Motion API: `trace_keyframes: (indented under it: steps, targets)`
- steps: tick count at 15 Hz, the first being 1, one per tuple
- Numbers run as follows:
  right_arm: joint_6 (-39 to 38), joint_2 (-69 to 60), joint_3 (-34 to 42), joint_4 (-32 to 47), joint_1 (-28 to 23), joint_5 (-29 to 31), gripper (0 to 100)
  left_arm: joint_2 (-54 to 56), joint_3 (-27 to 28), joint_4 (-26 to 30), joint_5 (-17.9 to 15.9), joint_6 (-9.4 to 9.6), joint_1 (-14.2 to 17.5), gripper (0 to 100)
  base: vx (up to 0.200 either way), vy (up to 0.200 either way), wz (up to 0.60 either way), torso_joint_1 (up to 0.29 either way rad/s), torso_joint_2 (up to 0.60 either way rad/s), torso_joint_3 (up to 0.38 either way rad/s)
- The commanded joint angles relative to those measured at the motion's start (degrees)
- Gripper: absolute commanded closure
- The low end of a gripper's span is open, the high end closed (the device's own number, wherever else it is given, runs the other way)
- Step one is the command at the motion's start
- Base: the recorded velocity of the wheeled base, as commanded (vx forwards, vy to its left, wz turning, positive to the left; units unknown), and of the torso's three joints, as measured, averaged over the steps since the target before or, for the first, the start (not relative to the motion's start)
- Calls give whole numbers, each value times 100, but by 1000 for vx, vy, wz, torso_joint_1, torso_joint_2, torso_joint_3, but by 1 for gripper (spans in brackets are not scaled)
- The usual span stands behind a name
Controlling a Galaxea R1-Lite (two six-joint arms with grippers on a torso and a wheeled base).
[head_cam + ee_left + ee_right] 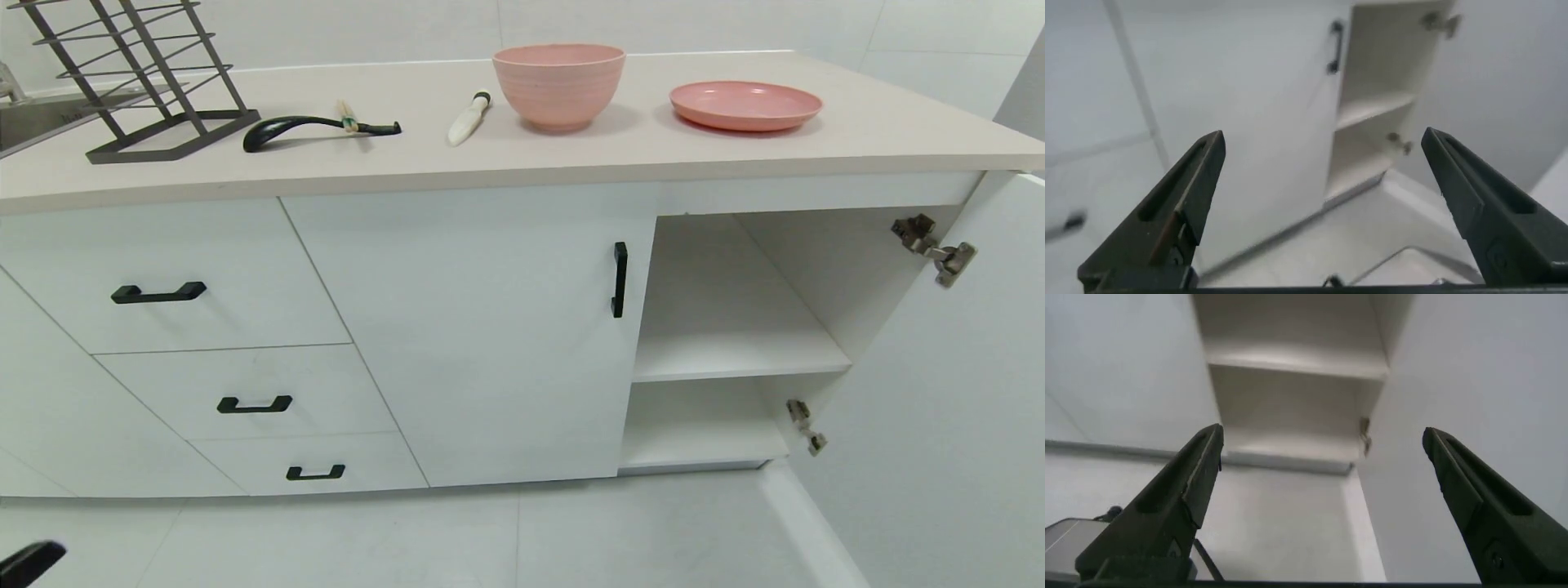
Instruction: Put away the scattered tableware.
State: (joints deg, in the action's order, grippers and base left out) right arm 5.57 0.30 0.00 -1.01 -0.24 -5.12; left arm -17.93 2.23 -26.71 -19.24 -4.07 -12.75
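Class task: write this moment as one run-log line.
left gripper: open | right gripper: open | bowl, plate: on counter | cabinet: open

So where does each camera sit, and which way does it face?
Head view: on the head, facing forward and down at the counter and open cabinet; a dark tip at the edge, perhaps an arm.
Left wrist view: on that wrist, facing the cabinet past the open left end effector.
Right wrist view: on that wrist, facing the cabinet past the open right end effector.
All three show the cabinet.
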Motion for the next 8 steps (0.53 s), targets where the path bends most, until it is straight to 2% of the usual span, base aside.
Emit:
trace_keyframes:
  steps: [1,2,3,4,5,6,8]
  targets:
    - [-126,-30,0,101,-2,196,0,1248,-223,1678,684,-50,572,0,0,0,0,0,0,0]
    - [-162,-30,0,92,-2,248,0,1248,-223,2205,957,135,590,0,0,0,0,0,0,0]
    - [-162,-30,0,92,-2,275,0,1248,-223,2337,1238,275,590,0,0,0,0,0,0,0]
    - [-170,-30,0,92,-2,389,0,1248,-223,2565,1871,680,757,0,0,0,0,0,0,0]
    - [-293,-30,0,101,-2,494,0,1407,-223,2697,2003,829,1108,0,0,0,0,0,0,0]
    - [-443,-30,0,110,-2,521,0,1705,-223,2653,1985,847,1345,0,0,0,0,0,0,0]
    - [-487,-30,0,110,-2,459,0,1793,-223,2662,1994,759,1302,0,0,0,0,0,0,0]
